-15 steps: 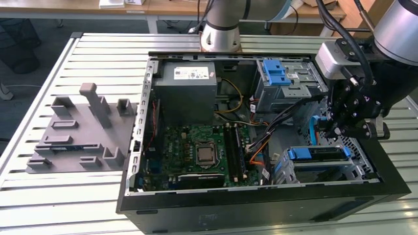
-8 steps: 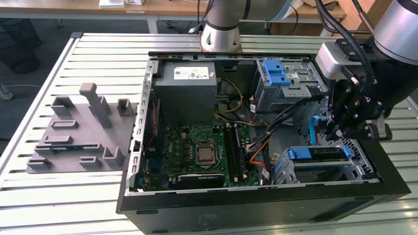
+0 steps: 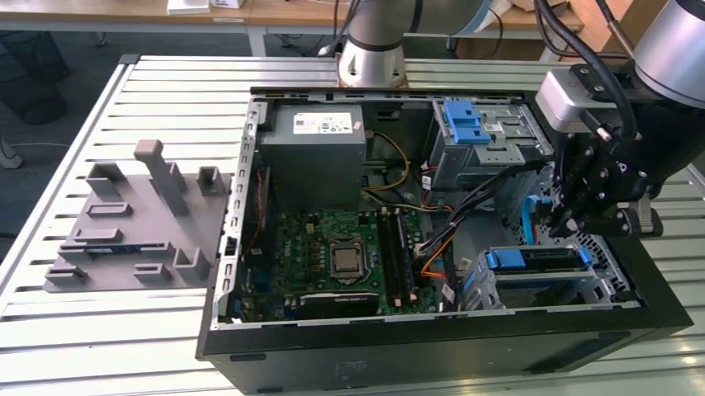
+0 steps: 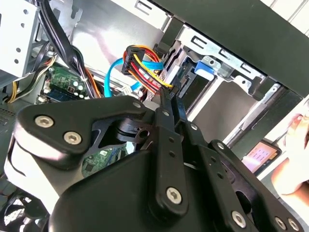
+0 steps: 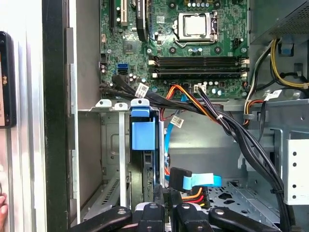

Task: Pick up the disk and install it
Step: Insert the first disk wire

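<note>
Hovering over the disk (image 5: 144, 176) with gripper (image 4: 170, 96) fingers pinched together on nothing visible, apparently pressing rather than carrying it, the disk standing edge-on to fit the drive cage (image 5: 108, 145) at the computer case (image 3: 441, 338) corner.

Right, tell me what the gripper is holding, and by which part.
Cannot be told: the gripper is at the end of the disk standing edge-on in the drive cage, but any grip is hidden.
</note>
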`<state>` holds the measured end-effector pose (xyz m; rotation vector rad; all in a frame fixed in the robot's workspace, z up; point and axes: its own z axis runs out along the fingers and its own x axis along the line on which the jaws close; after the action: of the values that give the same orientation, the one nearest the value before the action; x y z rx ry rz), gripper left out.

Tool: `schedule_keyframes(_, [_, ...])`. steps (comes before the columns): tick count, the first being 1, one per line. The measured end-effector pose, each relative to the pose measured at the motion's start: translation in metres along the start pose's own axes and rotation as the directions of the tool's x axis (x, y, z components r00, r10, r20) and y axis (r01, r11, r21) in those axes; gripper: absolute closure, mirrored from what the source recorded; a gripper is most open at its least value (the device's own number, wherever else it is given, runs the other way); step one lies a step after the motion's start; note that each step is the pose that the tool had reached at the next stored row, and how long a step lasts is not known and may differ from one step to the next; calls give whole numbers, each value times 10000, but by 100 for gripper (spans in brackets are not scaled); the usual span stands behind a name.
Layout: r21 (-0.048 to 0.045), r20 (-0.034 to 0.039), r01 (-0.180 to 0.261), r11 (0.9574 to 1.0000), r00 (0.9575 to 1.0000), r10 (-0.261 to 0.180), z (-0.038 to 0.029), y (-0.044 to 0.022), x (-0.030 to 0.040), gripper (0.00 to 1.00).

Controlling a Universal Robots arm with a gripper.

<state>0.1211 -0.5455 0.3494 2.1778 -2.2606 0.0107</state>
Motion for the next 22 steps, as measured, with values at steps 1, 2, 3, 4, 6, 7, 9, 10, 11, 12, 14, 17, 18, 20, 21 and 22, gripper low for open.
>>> schedule_keyframes(1, [-43, -2, 1, 10000, 10000, -1, 0, -12, 0, 84])
schedule_keyframes(2, [-84, -2, 1, 10000, 10000, -1, 0, -23, -1, 84])
schedule_keyframes(3, [-122, -4, 2, 9999, 10000, -2, 0, -32, -1, 84])
schedule_keyframes(4, [-158, -5, 1, 9999, 10000, -1, 0, -38, -1, 84])
schedule_keyframes(6, [-203, -6, 1, 9998, 10000, -1, 3, -41, 7, 84])
schedule_keyframes(7, [-216, -6, -1, 9998, 10000, 1, 7, -42, 17, 84])
schedule_keyframes(9, [-223, -4, -2, 9998, 10000, 2, 17, -44, 42, 84])
schedule_keyframes(10, [-225, -4, -3, 9997, 10000, 3, 22, -45, 55, 84])
schedule_keyframes(11, [-227, -3, -6, 9997, 10000, 6, 28, -46, 64, 84])
schedule_keyframes(12, [-232, -3, -8, 9997, 10000, 8, 34, -47, 72, 84])
schedule_keyframes(14, [-245, -3, -13, 9997, 10000, 12, 49, -52, 82, 84])
schedule_keyframes(17, [-263, -7, -23, 9997, 10000, 23, 64, -55, 97, 84])
schedule_keyframes(18, [-266, -5, -26, 9996, 10000, 26, 71, -56, 104, 84])
schedule_keyframes(20, [-270, -3, -29, 9996, 10000, 29, 84, -57, 116, 84])
schedule_keyframes(21, [-273, -2, -31, 9996, 10000, 31, 92, -57, 118, 84])
schedule_keyframes(22, [-278, -4, -32, 9996, 10000, 32, 99, -57, 118, 84])
